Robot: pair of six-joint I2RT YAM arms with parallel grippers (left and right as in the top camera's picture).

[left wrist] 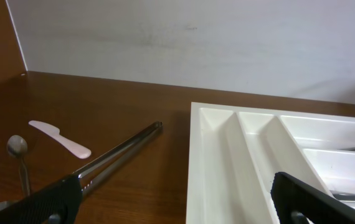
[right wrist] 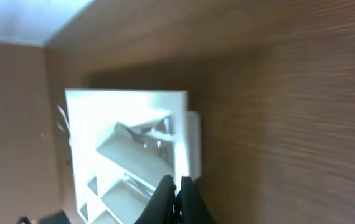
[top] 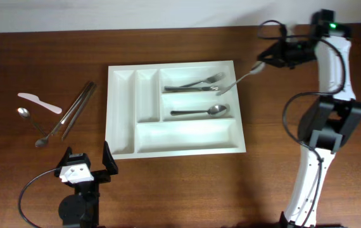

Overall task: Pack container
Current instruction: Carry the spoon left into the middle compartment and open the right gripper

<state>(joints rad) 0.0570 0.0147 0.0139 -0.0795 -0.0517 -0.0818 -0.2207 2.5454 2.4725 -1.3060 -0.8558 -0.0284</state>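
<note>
While the left pincer [top: 88, 158] sits wide open holding nothing, the right pincer [top: 261, 64] is clamped shut on the bowl end of a slim silver metal utensil [top: 237, 80]. The big white rectangular plastic cutlery tray [top: 187, 134] lies on the brown wooden table [top: 41, 50], just ahead-right of the left pincer. The utensil's tip pokes out from the right pincer over the tray, beside the forks.

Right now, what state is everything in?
left gripper: open, empty.
right gripper: shut on a silver utensil, tilted over the container.
container: forks in one compartment, a spoon in another, three empty.
tongs: on the table, unpacked.
white knife: on the table, unpacked.
two spoons: on the table, unpacked.
</note>
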